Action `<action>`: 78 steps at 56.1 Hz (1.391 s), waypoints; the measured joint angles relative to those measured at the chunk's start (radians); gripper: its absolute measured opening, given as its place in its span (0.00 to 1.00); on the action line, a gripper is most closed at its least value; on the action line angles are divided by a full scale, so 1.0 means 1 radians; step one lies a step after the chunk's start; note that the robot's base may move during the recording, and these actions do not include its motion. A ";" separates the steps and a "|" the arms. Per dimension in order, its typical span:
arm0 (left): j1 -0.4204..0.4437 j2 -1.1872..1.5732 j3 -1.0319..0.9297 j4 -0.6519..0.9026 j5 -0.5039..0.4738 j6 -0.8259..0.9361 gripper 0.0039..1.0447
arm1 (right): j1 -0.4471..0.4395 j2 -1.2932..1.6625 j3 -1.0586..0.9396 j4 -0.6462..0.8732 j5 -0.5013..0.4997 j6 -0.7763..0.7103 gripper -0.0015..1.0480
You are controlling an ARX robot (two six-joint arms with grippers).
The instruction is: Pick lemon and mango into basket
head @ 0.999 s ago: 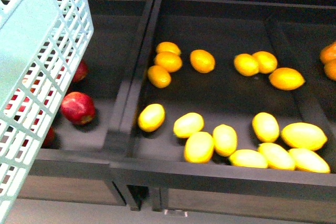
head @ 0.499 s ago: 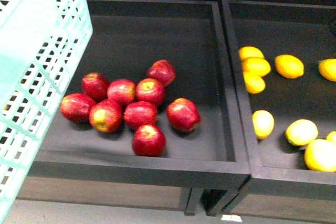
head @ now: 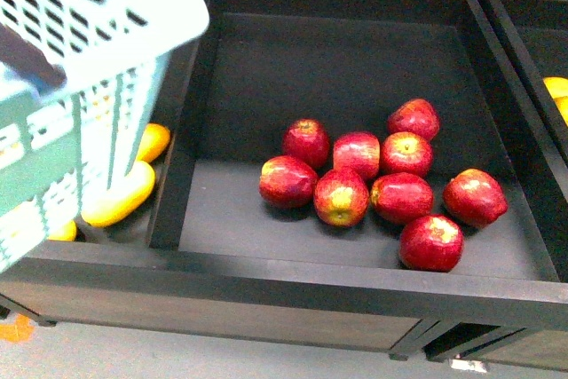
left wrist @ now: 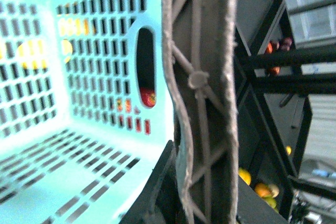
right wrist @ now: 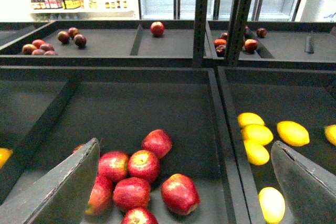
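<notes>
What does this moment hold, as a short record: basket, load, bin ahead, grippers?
basket: tilted, at front view's left
load: no fruit on its floor visible from the left wrist
bin ahead: nine red apples
yellow fruits: in the bins either side
mango: not seen
right gripper: open, empty
left gripper: by the handle, state unclear

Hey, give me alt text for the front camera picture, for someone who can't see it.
Nine red apples lie clustered in a dark display bin. A light turquoise slotted basket hangs tilted at the upper left, partly hiding yellow-orange fruits in the neighbouring bin.
</notes>
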 joint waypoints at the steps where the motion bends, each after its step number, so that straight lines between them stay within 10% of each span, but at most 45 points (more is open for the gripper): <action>1: -0.019 0.032 0.016 0.011 0.003 0.002 0.07 | 0.000 0.000 0.000 0.000 0.000 0.000 0.92; 47: -0.555 0.631 0.400 0.193 0.203 0.102 0.07 | 0.000 0.000 0.000 0.000 0.003 0.000 0.92; 78: -0.576 0.631 0.400 0.203 0.205 0.129 0.07 | -0.005 0.092 0.060 -0.152 0.099 0.099 0.92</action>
